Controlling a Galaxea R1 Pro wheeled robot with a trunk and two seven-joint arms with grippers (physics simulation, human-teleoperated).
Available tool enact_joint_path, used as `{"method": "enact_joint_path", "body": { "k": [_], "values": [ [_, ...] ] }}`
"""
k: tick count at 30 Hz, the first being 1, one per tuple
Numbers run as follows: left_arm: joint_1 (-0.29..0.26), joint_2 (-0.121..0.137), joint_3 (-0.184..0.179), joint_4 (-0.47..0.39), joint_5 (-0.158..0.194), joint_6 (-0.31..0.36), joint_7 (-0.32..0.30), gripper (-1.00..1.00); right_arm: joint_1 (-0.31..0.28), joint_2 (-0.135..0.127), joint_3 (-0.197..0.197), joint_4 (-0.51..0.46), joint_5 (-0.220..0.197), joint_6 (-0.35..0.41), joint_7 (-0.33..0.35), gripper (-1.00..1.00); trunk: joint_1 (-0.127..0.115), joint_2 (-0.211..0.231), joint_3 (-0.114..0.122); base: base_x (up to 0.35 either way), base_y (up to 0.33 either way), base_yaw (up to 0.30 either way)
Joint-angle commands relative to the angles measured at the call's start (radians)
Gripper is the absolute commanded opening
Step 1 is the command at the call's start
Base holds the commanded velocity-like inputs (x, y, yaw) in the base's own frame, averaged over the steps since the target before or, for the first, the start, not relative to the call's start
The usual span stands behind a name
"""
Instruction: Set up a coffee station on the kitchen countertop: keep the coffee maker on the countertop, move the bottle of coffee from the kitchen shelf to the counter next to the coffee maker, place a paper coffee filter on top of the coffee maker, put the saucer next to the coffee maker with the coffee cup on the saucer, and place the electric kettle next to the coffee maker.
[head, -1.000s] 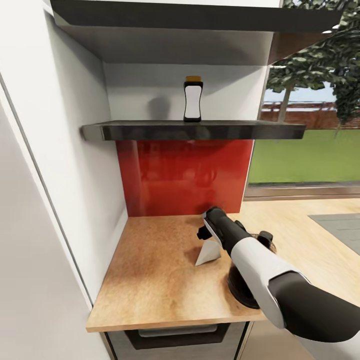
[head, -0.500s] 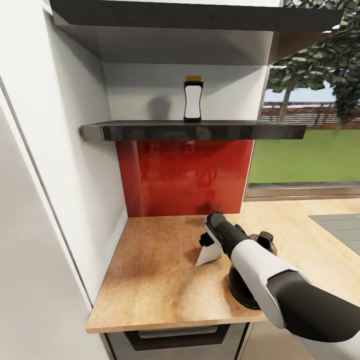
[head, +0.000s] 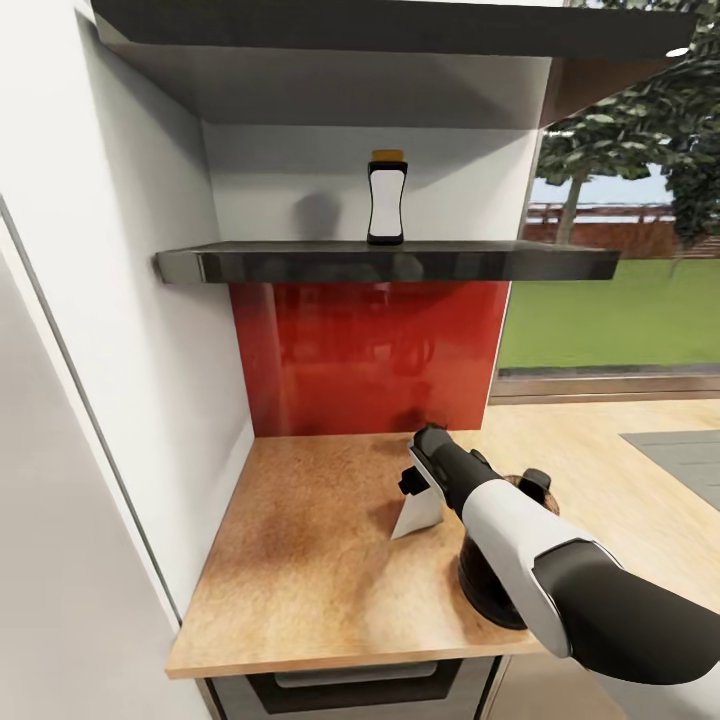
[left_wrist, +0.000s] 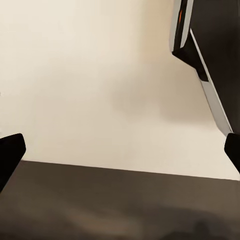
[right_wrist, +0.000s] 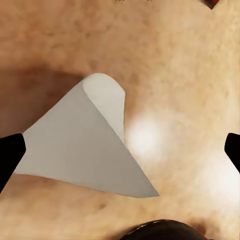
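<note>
On the counter (head: 300, 560), the paper filter (head: 417, 512) lies as a white cone, with the right gripper (right_wrist: 120, 150) hanging directly over it, fingers spread wide to either side of the paper and holding nothing. Just right of the filter stands the dark coffee maker, mostly hidden behind the robot's right arm (head: 520, 550). Farther back and higher up, the coffee bottle (head: 386, 198) stands upright on the dark shelf (head: 380, 262) above the red backsplash (head: 365, 355). The left gripper (left_wrist: 120, 155) is wide open and empty.
</note>
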Motion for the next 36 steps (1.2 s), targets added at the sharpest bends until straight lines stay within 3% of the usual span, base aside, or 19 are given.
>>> {"method": "enact_joint_path", "body": {
  "k": [1,36],
  "values": [
    [0.0,0.0,0.001,-0.001,0.0,0.004,0.001,1.0,-0.001,0.0,0.004,-0.001,0.002,0.005,0.0,1.0,0.001,-0.002,-0.002,0.078,0.0,0.0],
    [0.0,0.0,-0.002,-0.001,0.0,0.003,0.002,1.0,0.0,0.0,0.005,0.079,-0.001,0.004,0.009,1.0,0.001,-0.002,-0.002,0.041,0.0,0.0]
  ]
}}
